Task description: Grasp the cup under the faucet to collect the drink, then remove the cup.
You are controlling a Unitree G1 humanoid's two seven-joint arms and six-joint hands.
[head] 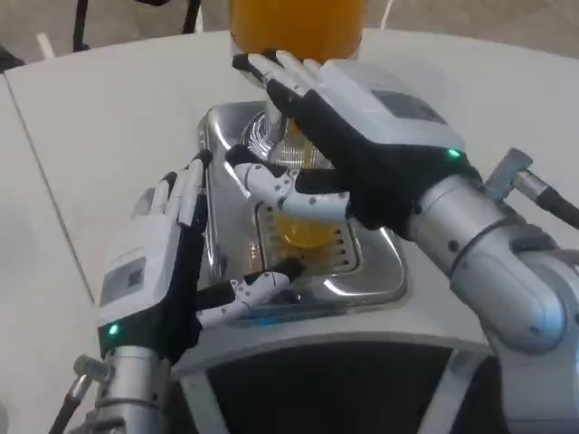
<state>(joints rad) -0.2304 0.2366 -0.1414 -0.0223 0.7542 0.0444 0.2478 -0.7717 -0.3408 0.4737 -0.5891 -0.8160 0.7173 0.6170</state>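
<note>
Head view: cup at the drink dispenser.
Right robot hand (362, 136) is above the clear cup (303, 194) on the steel tray (380, 271); left robot hand (172, 262) open, left of the tray.

surface: white table (118, 117) | on it: silver drip tray (380, 271), between the left hand (158, 271) and right hand (362, 136)

One cup (306, 194) (clear), one drip tray (384, 271), two robot hands (167, 262) (353, 127).
</note>
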